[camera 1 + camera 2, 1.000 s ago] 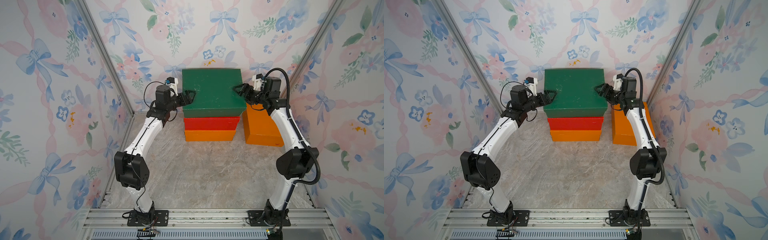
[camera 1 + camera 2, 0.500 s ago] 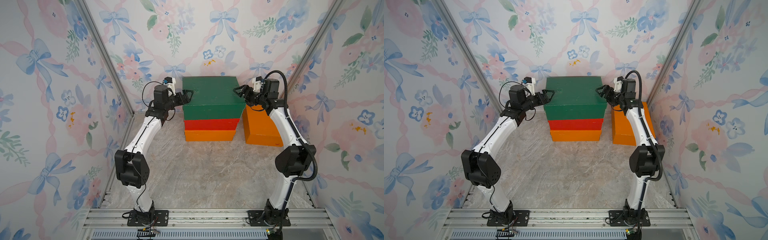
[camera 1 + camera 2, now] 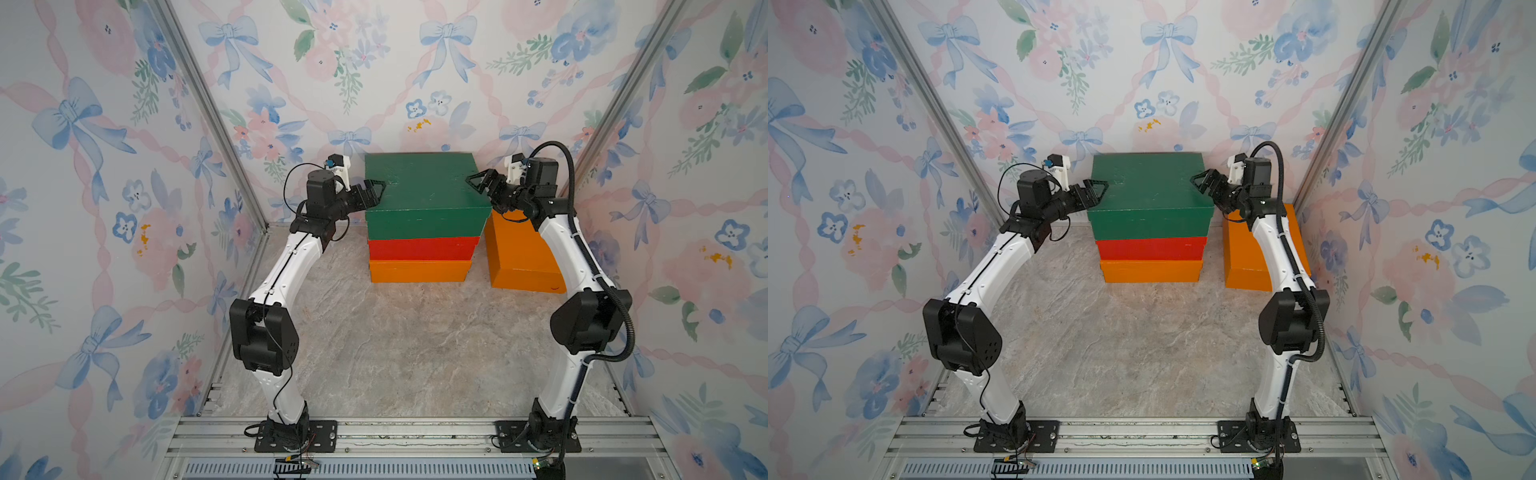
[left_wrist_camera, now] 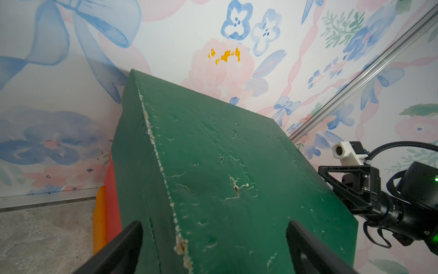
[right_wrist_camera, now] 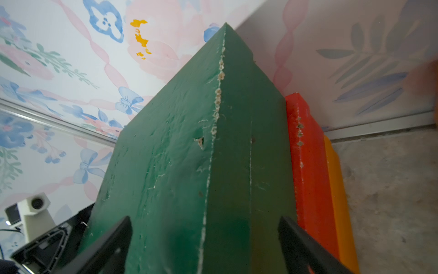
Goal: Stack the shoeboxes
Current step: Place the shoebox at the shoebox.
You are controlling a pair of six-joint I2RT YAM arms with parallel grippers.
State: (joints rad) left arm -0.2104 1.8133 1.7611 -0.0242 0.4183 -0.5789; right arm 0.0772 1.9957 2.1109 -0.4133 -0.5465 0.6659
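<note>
The green box (image 3: 424, 187) is lower now than it was a moment ago. Back then it was tilted on the pile, with its back edge up. Now it sits flat on the red box (image 3: 422, 249). The red box sits on an orange box (image 3: 419, 271), and that one sits on the table (image 3: 395, 353), close to the back wall. So the pile is three boxes high, and the green one is on top.

The left hand (image 3: 376, 192) is wide open at the left end of the green box. In the left wrist view its two fingers (image 4: 128, 244) stand far apart, with the top edge of the box between them, and they do not pinch it. The right hand (image 3: 476, 187) is wide open at the right end. In the right wrist view its fingers (image 5: 113, 242) are also spread around the edge and do not squeeze. Both hands have let go, and the green box stays up by itself.

That means this step looks done. One more box is left. The other orange box (image 3: 519, 257) lies on the table just beside the pile, on the right, partly behind the right arm. I think it has to go on top of the green box next, and the pile is already tall, so it needs a high lift.
</note>
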